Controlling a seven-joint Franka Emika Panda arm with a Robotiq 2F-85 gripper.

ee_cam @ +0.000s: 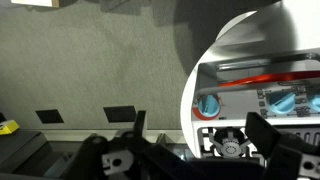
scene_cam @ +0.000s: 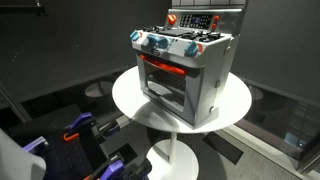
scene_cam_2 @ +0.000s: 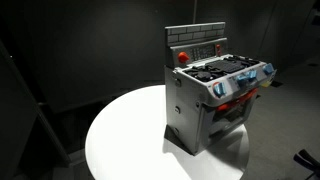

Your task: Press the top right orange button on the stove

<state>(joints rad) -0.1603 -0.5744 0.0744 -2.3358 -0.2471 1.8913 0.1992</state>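
Gripper (ee_cam: 200, 135) is wide open, holding nothing, well apart from the stove (scene_cam: 185, 65). The orange button (scene_cam: 214, 20) sits far right on its back panel. It's tiny, so you could easily hit a neighbour or shove the stove.

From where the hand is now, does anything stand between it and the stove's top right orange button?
No loose object does. The open hand faces the front of the stove from off the table; the orange button sits on the back panel, so knobs and burners lie between.

Upright silver stove (scene_cam: 190, 70) with orange button (scene_cam_2: 181, 56)
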